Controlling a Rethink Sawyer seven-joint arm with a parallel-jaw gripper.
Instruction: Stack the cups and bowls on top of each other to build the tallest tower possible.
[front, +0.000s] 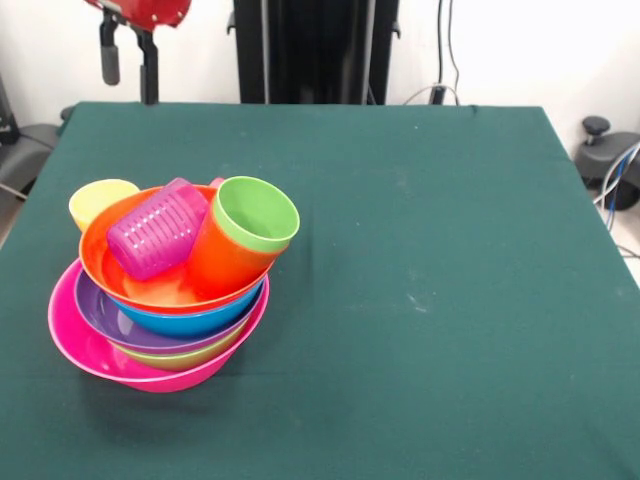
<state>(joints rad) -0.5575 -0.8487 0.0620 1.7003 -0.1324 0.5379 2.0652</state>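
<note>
Jaws (129, 60) hanging at the top left corner of the front view, above the far left edge of the desk (420, 260), two dark fingers (110, 60) apart with a clear gap between them and nothing held. Red wrist housing just above them, cut off by the top edge.

Well below the jaws and slightly to their right in this view, nearer the camera: the tower (165, 300), resting on the green cloth of the desk, well apart from the jaws. Pink bowl (70, 335) at the bottom, widest of all. Nested inside it, in rising order: a green bowl (185, 358), only a thin sliver showing; a purple bowl (100, 312); a blue bowl (200, 320); an orange bowl (105, 240) on top. Whole pile leaning, rims not level.

Inside the orange bowl, two pieces lying on their sides: a purple cup (155, 235), ribbed, mouth turned away from the camera, and to its right an orange cup (225, 262) with a green cup (255, 215) nested in its mouth, opening tilted up toward the right. Purple and orange cups touching.

Yellow cup (100, 200) directly below the jaws, behind the left rim of the orange bowl, partly hidden; cannot tell whether on the desk or on the pile. A small pink-red edge peeking behind the purple cup, too hidden to name.
</note>
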